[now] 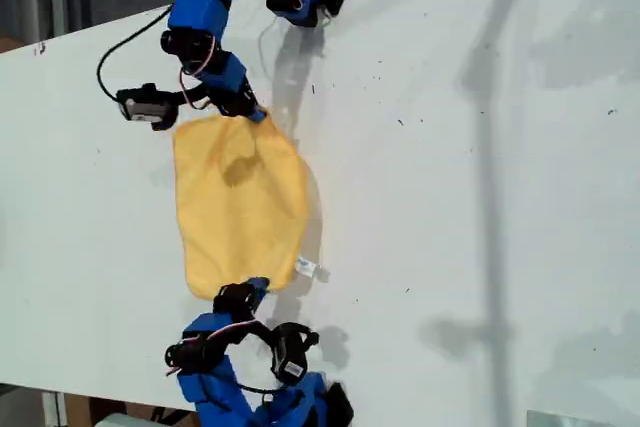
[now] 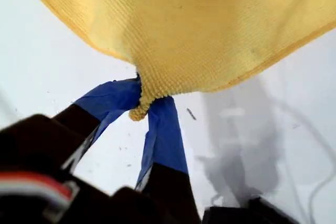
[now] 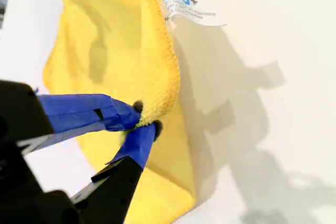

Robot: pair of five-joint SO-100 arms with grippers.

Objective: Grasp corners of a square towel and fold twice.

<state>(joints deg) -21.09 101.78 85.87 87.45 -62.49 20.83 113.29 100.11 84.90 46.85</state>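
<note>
The white tag's (image 3: 185, 4) small print is too blurred to read.

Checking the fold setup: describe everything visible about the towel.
The towel is a soft yellow-orange woven cloth with a stitched hem, lying on the white table, partly lifted and rumpled. A white tag with blue print hangs from one edge. My first gripper pinches one corner; my second gripper pinches the hem near the tag.

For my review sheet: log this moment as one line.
towel: part folded on table | first gripper: shut on corner | second gripper: shut on corner near tag | phase: mid-fold
</note>
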